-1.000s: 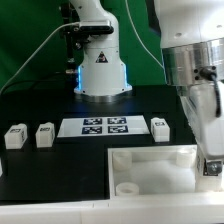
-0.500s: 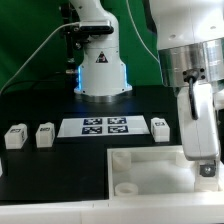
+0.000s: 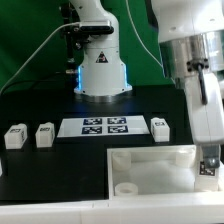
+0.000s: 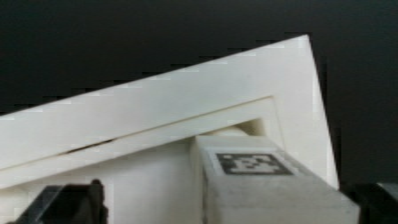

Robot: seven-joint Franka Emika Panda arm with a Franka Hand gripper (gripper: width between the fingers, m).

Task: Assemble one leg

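Note:
One leg, a small white block with a black-and-white tag, stands upright in a corner of the large white tray-like part. My gripper is around it with its jaws open. One finger stands clear of the leg. The other finger is close beside it. In the exterior view the gripper is low at the tray part's right end, and the arm hides part of that leg. Three more legs lie on the black table: two at the exterior view's left and one right of centre.
The marker board lies flat between the loose legs. The robot base stands behind it before a green backdrop. A round socket shows in the tray part's near corner.
The hand has hardly moved over the tray part's right end. The loose legs and the tray part have not moved.

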